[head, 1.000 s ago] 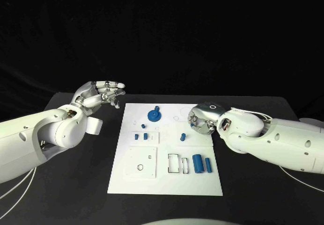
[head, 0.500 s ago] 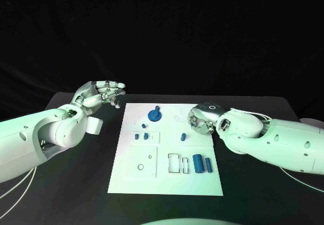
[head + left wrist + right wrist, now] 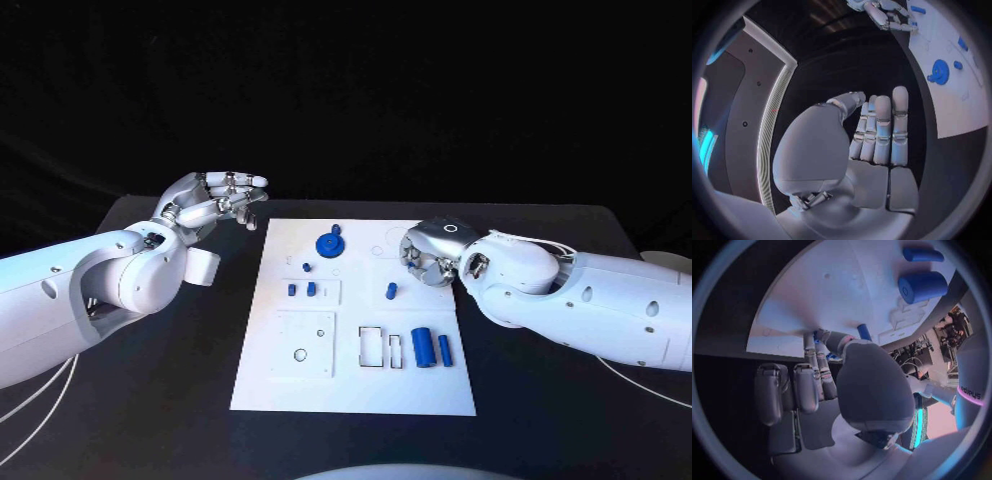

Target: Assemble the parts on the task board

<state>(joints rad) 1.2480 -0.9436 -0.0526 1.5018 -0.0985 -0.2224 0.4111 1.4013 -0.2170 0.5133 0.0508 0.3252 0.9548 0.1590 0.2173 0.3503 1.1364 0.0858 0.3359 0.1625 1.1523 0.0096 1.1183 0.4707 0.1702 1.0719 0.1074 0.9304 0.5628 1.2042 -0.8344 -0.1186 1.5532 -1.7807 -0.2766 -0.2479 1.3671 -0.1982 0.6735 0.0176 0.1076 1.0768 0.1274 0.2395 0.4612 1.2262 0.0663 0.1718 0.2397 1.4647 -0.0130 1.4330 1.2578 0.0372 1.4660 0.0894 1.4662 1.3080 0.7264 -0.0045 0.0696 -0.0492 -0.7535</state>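
Task board (image 3: 353,320): white plate lying flat in the middle of the black table (image 3: 173,400), between the two arms.
Parts: small blue pieces spread over the board.
Blue disc (image 3: 330,245): round, with a raised knob; near the far edge of the board, towards the left hand.
Small blue pegs (image 3: 302,290): a pair side by side, left of centre.
Single blue peg (image 3: 391,291): near the middle, just beside the right hand.
Large blue cylinder (image 3: 423,346): lying on its side near the right edge; a thinner blue cylinder (image 3: 446,349) just beside it.
Left hand (image 3: 216,203): raised off the table beyond the board's far left corner; fingers pointing sideways to the right and close together, loosely curled, holding nothing.
Right hand (image 3: 431,254): low over the board's far right part; fingers curled down towards the surface; something small and blue at the fingertips (image 3: 820,340) in the right wrist view, but held or merely touched: cannot tell.
Handling (judged): parts likely light, rigid and smooth, apt to roll or slip.
Grip (judged): cylinders best pinched across the curved sides; disc best taken by its knob.
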